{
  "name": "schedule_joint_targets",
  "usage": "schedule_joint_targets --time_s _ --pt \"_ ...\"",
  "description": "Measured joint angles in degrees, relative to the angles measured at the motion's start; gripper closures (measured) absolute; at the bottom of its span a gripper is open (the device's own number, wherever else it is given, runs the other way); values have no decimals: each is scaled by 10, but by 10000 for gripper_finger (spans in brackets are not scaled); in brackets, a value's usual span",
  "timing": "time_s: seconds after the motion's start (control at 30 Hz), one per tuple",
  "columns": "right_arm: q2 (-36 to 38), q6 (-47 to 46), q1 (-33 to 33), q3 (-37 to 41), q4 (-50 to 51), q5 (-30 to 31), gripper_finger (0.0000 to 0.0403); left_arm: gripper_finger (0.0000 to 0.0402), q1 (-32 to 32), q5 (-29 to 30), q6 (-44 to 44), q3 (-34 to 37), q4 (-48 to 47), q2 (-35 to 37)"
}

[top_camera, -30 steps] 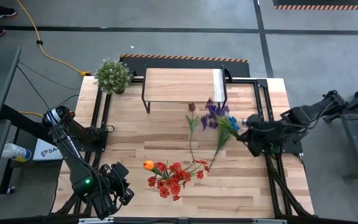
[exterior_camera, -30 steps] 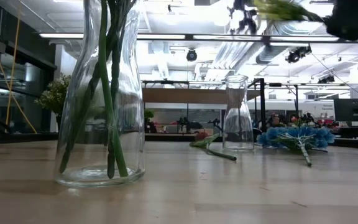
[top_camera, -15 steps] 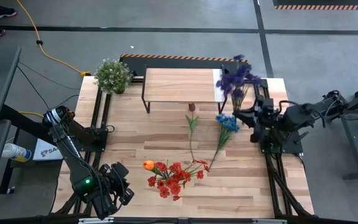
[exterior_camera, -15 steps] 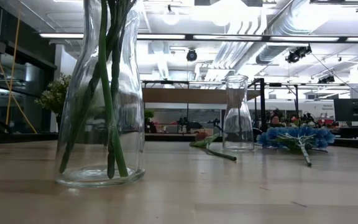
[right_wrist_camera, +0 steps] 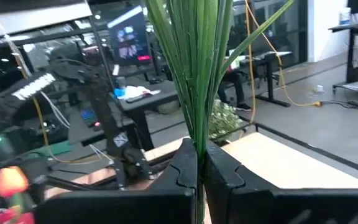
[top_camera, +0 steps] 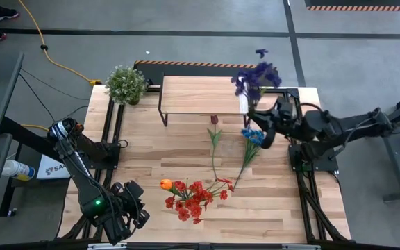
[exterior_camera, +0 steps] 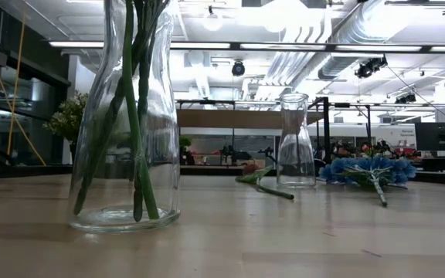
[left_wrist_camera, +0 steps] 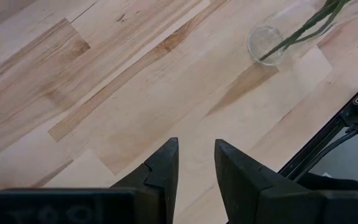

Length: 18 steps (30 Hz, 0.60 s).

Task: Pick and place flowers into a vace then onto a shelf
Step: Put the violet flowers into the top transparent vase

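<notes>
Jaws of the right gripper (top_camera: 268, 123) are clamped on the stem of the purple flower (top_camera: 255, 75), which in the high view is lifted upright at the right end of the shelf (top_camera: 203, 95), seemingly so the stem can go down into a vase; half a second ago the bloom sat farther from the shelf's white strip, and a second ago it hung low over the blue flower (top_camera: 253, 135). The left gripper (top_camera: 132, 205) waits at the near left of the desk (top_camera: 276, 201), unmoved, beside the vase holding the red flowers (top_camera: 193, 198). From the low view, the near vase (exterior_camera: 126, 116) holds green stems and the empty vase (exterior_camera: 295, 140) stands farther back, both as before. The left wrist view shows its jaws slightly apart, holding nothing. The right wrist view shows green leaves (right_wrist_camera: 194, 62) pinched between the shut jaws.
</notes>
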State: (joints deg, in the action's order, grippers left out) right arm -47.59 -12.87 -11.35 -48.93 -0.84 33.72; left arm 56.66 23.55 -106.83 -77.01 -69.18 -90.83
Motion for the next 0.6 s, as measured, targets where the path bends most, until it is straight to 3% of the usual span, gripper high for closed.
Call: schedule_joint_targets --time_s 0.4,0.6 --pt "-77 -53 129 0 -2 -161 403 263 0 0 0 0 0 0" --pt "-102 -68 151 0 -2 -183 403 263 0 0 0 0 1 0"
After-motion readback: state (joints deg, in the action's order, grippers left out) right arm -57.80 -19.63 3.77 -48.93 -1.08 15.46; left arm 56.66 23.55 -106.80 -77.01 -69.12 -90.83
